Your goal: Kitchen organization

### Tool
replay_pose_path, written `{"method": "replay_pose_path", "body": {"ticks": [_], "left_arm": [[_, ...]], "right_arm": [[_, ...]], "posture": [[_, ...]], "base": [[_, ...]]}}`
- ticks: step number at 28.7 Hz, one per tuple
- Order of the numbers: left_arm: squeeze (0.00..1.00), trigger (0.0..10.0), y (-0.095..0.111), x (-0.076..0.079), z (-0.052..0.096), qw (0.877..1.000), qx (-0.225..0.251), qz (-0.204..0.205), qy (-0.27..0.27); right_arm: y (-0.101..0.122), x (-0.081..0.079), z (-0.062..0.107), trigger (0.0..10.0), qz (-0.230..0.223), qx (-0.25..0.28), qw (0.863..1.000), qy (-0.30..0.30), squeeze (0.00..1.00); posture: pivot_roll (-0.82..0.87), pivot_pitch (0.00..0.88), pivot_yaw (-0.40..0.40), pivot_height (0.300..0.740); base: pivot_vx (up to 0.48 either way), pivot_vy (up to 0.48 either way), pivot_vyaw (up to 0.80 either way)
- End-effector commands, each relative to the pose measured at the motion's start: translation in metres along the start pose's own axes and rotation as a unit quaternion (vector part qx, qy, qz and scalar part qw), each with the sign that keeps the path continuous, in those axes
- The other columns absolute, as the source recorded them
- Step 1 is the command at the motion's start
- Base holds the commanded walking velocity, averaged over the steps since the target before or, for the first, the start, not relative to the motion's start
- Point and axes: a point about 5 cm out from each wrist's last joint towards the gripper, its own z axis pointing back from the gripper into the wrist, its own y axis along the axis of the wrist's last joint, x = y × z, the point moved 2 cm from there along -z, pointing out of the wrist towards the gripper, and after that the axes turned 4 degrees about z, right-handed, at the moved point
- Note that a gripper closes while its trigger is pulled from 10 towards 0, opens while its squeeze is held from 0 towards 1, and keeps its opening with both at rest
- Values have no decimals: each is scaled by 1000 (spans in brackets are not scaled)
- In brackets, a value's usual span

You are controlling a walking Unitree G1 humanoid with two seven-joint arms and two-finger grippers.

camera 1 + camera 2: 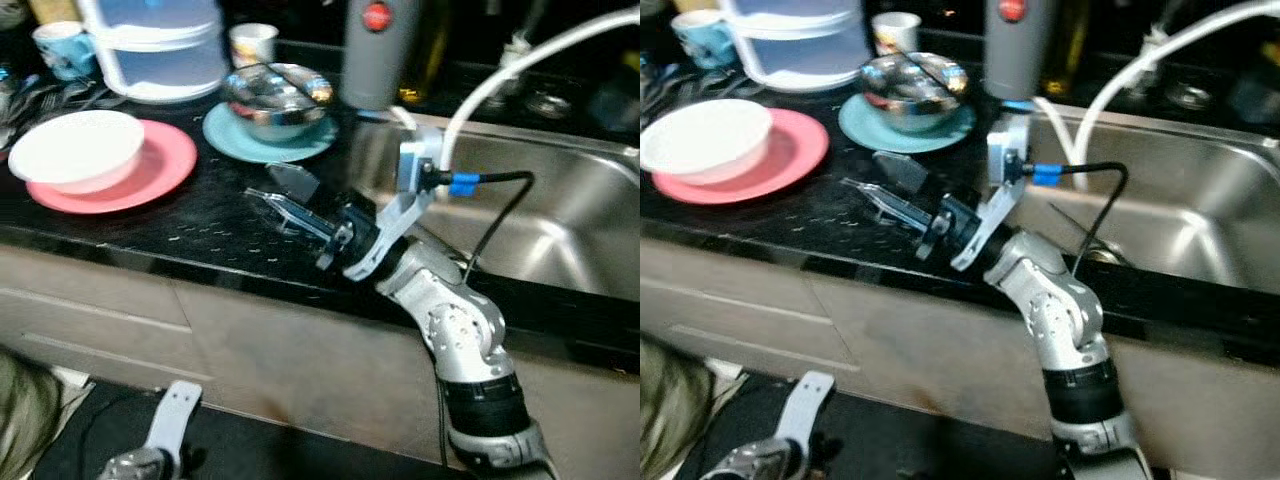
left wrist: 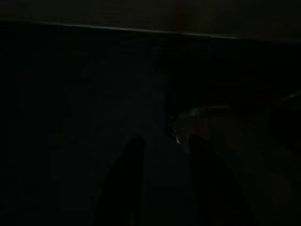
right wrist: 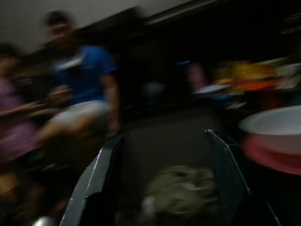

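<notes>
**Right pincer spread over the counter, dishes waiting at the back**

At far left on the black counter [image 1: 200,225] stands a white bowl [image 1: 75,148] resting on a pink plate [image 1: 150,170]. Behind them is a large translucent container [image 1: 165,50], with a blue-patterned cup [image 1: 60,45] beside it. Further right, a steel bowl [image 1: 278,98] sits on a teal plate [image 1: 240,140], a paper cup [image 1: 252,42] behind it. Right again, a grey bottle [image 1: 372,50] stands at the edge of the steel sink [image 1: 560,220].

The right pincer [image 1: 285,200] hovers over the bare counter just in front of the teal plate, its fingers parted and holding nothing. The left pincer [image 2: 162,183] hangs low in front of the cabinet, fingers apart and empty.

The step in hand looks like the body turning or moving along the counter. To do it well, the arm should keep the white hose [image 1: 500,70] and the cable clear of the steel bowl.

The head views lay out the dishes and sink. The right wrist view, blurred, adds what they lack: a seated person in a blue shirt [image 3: 87,80] across the room, and the bowl and plate from the side. The left wrist view is nearly black.
</notes>
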Motion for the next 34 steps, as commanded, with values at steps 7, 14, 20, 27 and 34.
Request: {"method": "replay_pose_path", "body": {"ticks": [7, 14, 20, 27, 34], "left_arm": [[0, 10000, -16, 5, -1, 1000, -24, 8, -6], [0, 10000, -14, 6, -1, 1000, -23, 7, -10], [0, 10000, -14, 6, -1, 1000, -22, 6, -12], [0, 10000, -14, 5, -1, 1000, -20, 7, -10], [0, 10000, -15, 5, -1, 1000, -21, 6, -9]], "right_arm": [[-3, -19, 20, 10000, -33, -34, 997, 54, 0], [-16, -31, 38, 10000, -52, -99, 991, 68, 0], [-18, -25, 27, 10000, -36, -89, 994, 45, 0], [-13, -5, 12, 10000, -4, -56, 998, -21, 0], [-6, 17, 4, 10000, 18, -34, 995, -90, 0]], "posture": [[29, 89, -28, 740], [19, 88, -23, 740], [24, 88, -22, 740], [25, 88, -23, 740], [41, 77, -31, 740]], "base": [[0, 0, 208], [0, 0, 0], [0, 0, 0], [0, 0, 0], [0, 0, 0]]}}
